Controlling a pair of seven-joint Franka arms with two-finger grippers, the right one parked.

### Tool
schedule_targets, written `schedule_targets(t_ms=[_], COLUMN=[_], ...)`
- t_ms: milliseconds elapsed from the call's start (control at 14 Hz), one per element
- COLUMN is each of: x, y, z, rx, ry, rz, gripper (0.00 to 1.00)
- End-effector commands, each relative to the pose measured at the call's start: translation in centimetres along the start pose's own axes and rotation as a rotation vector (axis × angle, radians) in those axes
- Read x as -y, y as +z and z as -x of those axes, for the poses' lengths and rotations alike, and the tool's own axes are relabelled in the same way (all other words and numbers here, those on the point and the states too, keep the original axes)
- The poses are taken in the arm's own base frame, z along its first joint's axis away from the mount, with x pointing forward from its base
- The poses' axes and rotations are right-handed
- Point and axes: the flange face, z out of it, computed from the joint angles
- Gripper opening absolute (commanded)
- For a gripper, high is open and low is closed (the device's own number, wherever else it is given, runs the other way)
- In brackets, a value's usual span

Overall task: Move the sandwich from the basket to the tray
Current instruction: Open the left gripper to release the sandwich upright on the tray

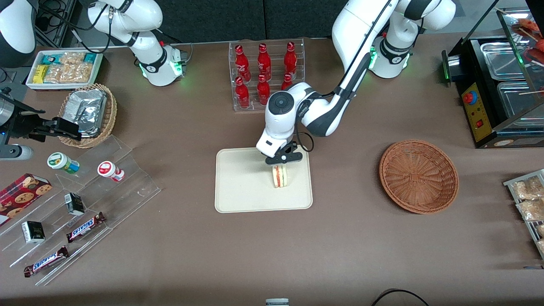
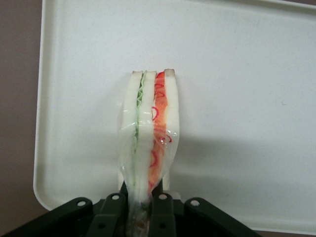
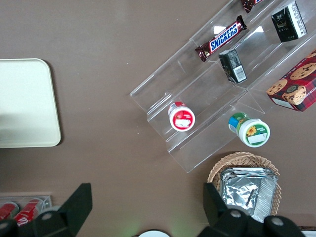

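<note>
While our gripper (image 1: 281,163) hangs over the tray (image 1: 238,191), fingers (image 2: 160,210) clamped on the sandwich (image 1: 279,176) (basket (image 1: 418,176) emptied), we judge placement underway; next: lower, then release.

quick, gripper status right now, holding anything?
Left gripper: shut on the sandwich, over the tray; basket is empty.

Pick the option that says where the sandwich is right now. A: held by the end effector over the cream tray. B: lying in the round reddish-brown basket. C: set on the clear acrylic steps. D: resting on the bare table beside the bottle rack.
A: the end effector is shut on the sandwich above the tray, while the basket holds nothing.
</note>
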Motion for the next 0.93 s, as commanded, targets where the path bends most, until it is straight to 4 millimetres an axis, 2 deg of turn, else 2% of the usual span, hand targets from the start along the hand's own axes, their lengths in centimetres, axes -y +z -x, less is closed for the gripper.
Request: schedule_targets(t_ms=[0, 71, 143, 286, 357, 571, 643, 857], x=[-0.9, -0.9, -0.9, -0.9, -0.9, -0.9, -0.6, 2.4], y=[0.1, 0.2, 0.4, -0.1, -0.7, -4.3, -6.1, -13.4], z=[-0.3, -0.2, -0.2, -0.5, -0.8, -1.7, -2.0, -4.6], rx=[-0.017, -0.017, -0.016, -0.021, -0.026, -0.040, -0.044, -0.052], ry=[0.022, 0.023, 0.025, 0.051, 0.047, 0.029, 0.020, -0.032], rz=[0.026, 0.028, 0.027, 0.031, 0.038, 0.058, 0.059, 0.036], gripper=[0.17, 0.19, 0.28, 1.00, 1.00, 1.00, 1.00, 1.00])
